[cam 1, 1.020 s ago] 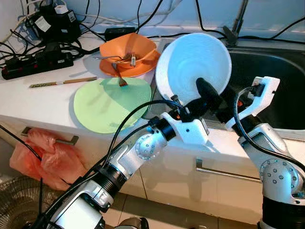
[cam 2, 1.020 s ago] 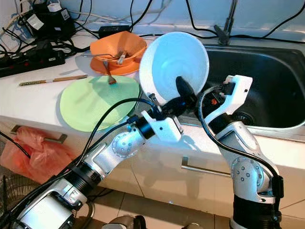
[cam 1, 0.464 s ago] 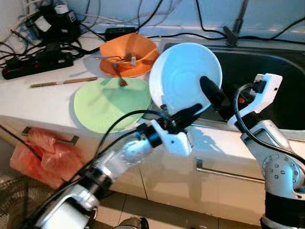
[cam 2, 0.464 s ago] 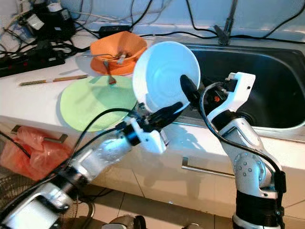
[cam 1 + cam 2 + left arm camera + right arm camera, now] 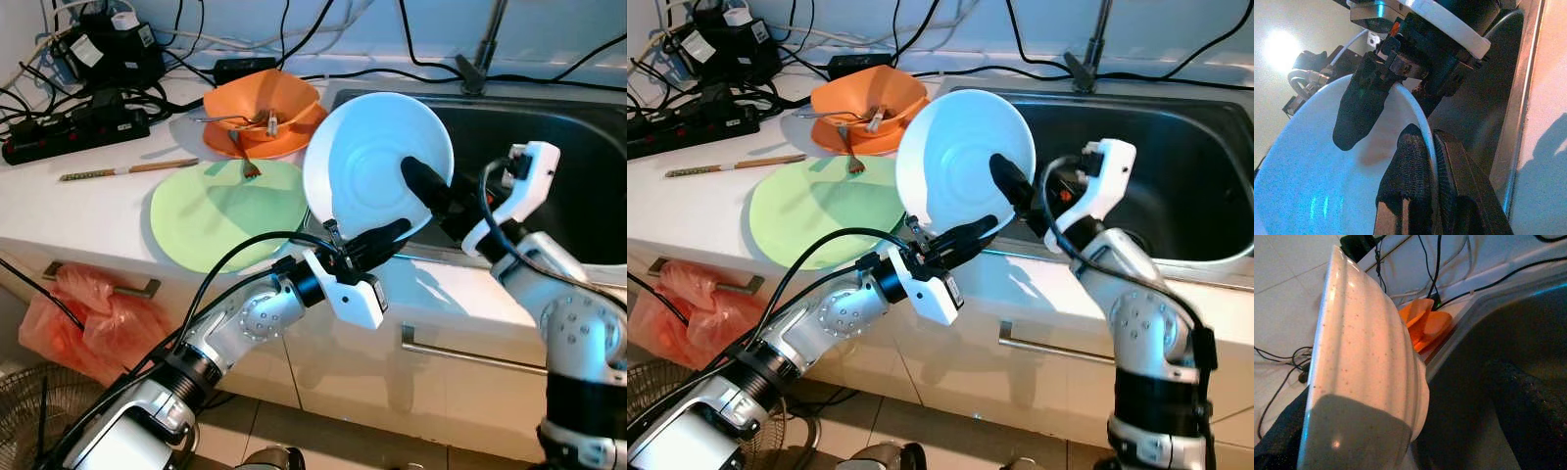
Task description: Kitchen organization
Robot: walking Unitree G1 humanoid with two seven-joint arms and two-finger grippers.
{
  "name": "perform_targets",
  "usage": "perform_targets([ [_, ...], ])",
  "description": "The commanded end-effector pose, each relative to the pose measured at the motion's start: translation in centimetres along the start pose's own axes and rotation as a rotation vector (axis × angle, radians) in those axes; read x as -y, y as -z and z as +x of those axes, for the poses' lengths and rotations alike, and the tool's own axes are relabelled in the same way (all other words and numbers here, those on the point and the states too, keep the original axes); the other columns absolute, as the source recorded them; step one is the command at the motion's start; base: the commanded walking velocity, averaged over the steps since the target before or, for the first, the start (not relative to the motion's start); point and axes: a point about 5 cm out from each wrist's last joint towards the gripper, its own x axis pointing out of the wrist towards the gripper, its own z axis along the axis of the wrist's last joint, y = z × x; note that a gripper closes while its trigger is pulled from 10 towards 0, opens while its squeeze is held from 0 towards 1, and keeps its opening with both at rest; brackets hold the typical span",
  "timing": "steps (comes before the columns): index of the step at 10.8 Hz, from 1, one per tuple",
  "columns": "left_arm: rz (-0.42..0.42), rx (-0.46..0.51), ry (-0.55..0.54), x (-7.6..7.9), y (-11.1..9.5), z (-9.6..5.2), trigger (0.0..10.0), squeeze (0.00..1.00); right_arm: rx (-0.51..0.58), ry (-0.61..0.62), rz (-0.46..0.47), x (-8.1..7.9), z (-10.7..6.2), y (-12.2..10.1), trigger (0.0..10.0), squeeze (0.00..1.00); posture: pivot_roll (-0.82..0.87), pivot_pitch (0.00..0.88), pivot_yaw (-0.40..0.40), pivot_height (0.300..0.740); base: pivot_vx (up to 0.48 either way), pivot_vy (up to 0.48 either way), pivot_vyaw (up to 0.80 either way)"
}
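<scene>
A white bowl (image 5: pixel 367 162) is held on edge, tilted, above the counter's front edge beside the sink (image 5: pixel 578 137). My left gripper (image 5: pixel 380 238) is shut on its lower rim. In the left wrist view its fingers (image 5: pixel 1408 176) clamp both sides of the bowl's (image 5: pixel 1312 181) rim. My right gripper (image 5: pixel 423 184) reaches in from the sink side. One finger lies inside the bowl and the other is behind it. In the right wrist view the bowl's speckled outside (image 5: pixel 1361 367) stands between widely spread fingers (image 5: pixel 1528 396), and the far finger is clear of it.
On the counter to the left lie a green plate (image 5: pixel 225 211), an orange bowl (image 5: pixel 265 103) with a fork, and chopsticks (image 5: pixel 127 168). A power strip (image 5: pixel 73 125) and cables sit at the back. A red bag (image 5: pixel 83 318) hangs below, by a drawer handle.
The left arm has carried the bowl a little lower and to the left, and its wrist has dropped. The right gripper followed to the left, its finger still inside the bowl.
</scene>
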Motion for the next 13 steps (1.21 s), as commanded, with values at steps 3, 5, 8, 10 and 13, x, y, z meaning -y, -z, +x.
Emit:
perform_targets([
  [3,0.04,0.068,0.034,0.2,-0.9,0.9,0.0,0.0,-0.032,-0.003,0.0,0.0,0.5,-0.4,0.0,0.0,-0.02,0.079,0.066,0.74,0.0,0.0,0.0],
  [5,0.048,0.068,0.045,0.4,-0.8,0.9,0.0,0.0,-0.044,0.009,0.008,0.2,0.6,-0.4,0.0,0.0,-0.02,0.08,0.063,0.74,0.0,0.0,0.0],
  [8,0.05,0.061,0.043,0.5,-0.7,0.8,0.0,0.0,-0.056,0.019,0.005,0.5,0.5,-0.4,0.0,0.0,-0.02,0.081,0.065,0.74,0.0,0.0,0.0],
  [10,0.061,0.047,0.035,0.3,-0.4,0.9,0.0,0.0,-0.076,0.034,-0.023,0.7,0.5,-0.4,0.0,0.0,-0.02,0.082,0.065,0.74,0.0,0.0,0.0],
  [13,0.072,0.039,0.035,0.2,-0.3,1.0,0.0,0.0,-0.17,0.112,-0.138,1.8,0.8,-0.6,0.0,0.0,-0.02,0.086,0.062,0.74,0.0,0.0,0.0],
])
